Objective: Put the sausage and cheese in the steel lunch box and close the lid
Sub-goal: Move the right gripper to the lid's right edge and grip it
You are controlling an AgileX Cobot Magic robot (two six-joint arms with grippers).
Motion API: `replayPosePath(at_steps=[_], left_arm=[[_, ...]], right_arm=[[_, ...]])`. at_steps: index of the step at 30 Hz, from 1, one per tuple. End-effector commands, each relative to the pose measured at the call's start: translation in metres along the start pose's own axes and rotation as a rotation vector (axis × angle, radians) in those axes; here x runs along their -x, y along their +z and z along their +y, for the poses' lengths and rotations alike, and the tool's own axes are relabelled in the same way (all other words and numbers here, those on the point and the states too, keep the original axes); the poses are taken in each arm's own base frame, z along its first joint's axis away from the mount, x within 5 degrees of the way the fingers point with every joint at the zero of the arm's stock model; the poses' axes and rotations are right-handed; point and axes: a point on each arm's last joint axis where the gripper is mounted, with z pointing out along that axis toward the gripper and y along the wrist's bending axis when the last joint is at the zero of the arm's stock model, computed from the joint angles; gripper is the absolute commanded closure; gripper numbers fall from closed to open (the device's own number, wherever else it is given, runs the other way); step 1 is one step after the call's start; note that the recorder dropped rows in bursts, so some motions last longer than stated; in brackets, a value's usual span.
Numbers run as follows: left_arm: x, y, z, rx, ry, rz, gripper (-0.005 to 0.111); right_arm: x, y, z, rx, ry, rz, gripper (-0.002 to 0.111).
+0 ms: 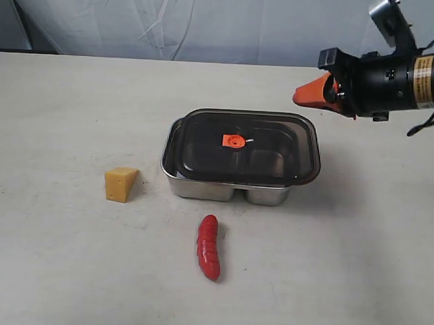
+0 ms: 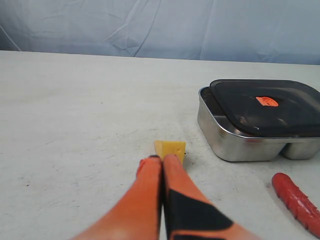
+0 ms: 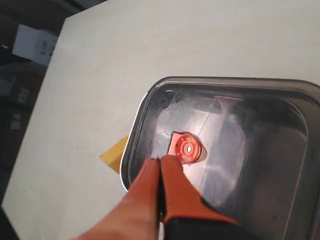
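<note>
Lid sat on steel lunch box, frame centre, so loading looked blocked. Cheese lay left, sausage below, both on table. Right gripper, upper right, pressed together, empty; left gripper likewise, pointed at cheese.

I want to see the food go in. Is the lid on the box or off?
On. The dark lid lies over the steel lunch box, slightly askew; whether it is pressed shut, cannot tell.

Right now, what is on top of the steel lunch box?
The lid lies on the steel lunch box, slightly askew. Its tint obscures the inside; sausage and cheese lie outside.
</note>
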Motion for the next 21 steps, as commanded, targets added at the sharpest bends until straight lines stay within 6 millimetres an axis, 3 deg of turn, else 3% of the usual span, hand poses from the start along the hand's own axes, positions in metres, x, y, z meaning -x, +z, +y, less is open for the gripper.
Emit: replayPosePath(at_steps=[1, 5, 10, 12, 17, 21], left_arm=[[0.0, 0.0, 0.0, 0.001, 0.001, -0.003, 0.107], [0.0, 0.0, 0.0, 0.001, 0.001, -0.003, 0.107], [0.0, 0.0, 0.0, -0.001, -0.002, -0.004, 0.107], [0.0, 0.0, 0.0, -0.001, -0.002, -0.004, 0.107], [0.0, 0.0, 0.0, -0.001, -0.002, -0.004, 0.107], [0.0, 0.0, 0.0, 0.0, 0.0, -0.003, 0.107]], right_arm=[[0.018, 0.003, -0.041, 0.05, 0.073, 0.031, 0.108], [0.02, -0.009, -0.069, 0.003, 0.12, -0.006, 0.098], [0.005, -0.006, -0.089, -0.008, 0.2, 0.025, 0.057], [-0.003, -0.001, -0.098, -0.025, 0.223, 0.042, 0.045], [-0.026, 0.013, -0.117, -0.03, 0.31, 0.108, 0.045], [-0.037, 0.029, -0.118, -0.007, 0.327, 0.166, 0.045]])
